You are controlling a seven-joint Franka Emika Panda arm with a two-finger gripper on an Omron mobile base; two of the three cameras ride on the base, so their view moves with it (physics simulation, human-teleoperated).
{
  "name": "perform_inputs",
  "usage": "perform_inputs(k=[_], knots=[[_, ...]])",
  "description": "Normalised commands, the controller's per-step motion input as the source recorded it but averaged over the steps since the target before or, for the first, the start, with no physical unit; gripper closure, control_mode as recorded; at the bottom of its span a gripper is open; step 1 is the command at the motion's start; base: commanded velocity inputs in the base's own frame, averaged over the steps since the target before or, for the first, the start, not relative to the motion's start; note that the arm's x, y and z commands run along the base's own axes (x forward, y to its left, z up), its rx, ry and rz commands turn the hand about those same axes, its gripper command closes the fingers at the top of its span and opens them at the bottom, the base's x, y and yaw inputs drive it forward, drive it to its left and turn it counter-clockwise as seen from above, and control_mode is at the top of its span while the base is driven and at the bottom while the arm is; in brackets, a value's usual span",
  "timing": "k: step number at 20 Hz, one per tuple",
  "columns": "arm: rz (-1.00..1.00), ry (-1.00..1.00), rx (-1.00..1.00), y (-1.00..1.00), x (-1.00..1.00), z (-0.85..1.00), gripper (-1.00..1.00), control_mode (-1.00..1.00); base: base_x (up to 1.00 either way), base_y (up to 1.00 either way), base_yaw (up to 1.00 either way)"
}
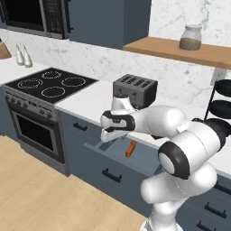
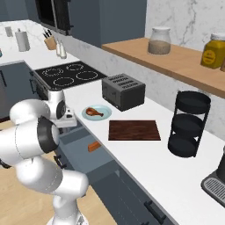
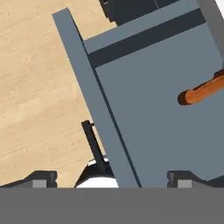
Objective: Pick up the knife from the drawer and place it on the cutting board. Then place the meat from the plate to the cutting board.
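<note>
Drawer [image 3: 153,127]: pulled out from under the counter, slate-blue, shallow; front panel runs diagonally through the hand view, dark bar handle [image 3: 94,146] on its outer face above the wooden floor [image 3: 35,87].
Knife [image 1: 131,148]: lying on the drawer floor toward one side, orange-brown handle plain in all three views; blade not made out.
Room in drawer: wide bare floor between the knife and the front panel; nothing else inside.
Gripper [image 3: 111,177]: hanging above the open drawer near its front edge, well apart from the knife; fingertips [image 3: 41,179] spread wide at the two bottom corners of the hand view, holding nothing.
Cutting board [image 2: 134,130]: flat on the white counter [image 2: 145,162], bare, in front of the toaster [image 2: 123,91].
Plate [image 2: 96,112]: just beside the board's left end, apart from it.
Meat [image 2: 93,111]: resting on the plate.
Writing: none readable; yellow jar [image 2: 212,51] on the shelf carries a label too small to read.
Right base view only: board, plate, meat.
Left base view: stove [image 1: 49,83] left of the drawer, arm reaching over the drawer.
</note>
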Motion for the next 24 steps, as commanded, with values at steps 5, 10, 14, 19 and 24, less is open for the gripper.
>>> perform_inputs(k=[5,10,14,19,24], knots=[[0.00,0.00,0.01,0.10,0.00,-0.36,-1.00,-1.00,0.00,0.00,0.00],[0.00,0.00,0.00,0.17,0.03,-0.67,-1.00,-1.00,0.00,0.00,0.00],[0.00,0.00,0.00,0.11,0.01,-0.58,-1.00,-1.00,0.00,0.00,0.00],[0.00,0.00,0.00,0.00,0.06,-0.44,-1.00,-1.00,0.00,0.00,0.00],[0.00,0.00,0.00,0.01,0.04,-0.25,-1.00,-1.00,0.00,0.00,0.00]])
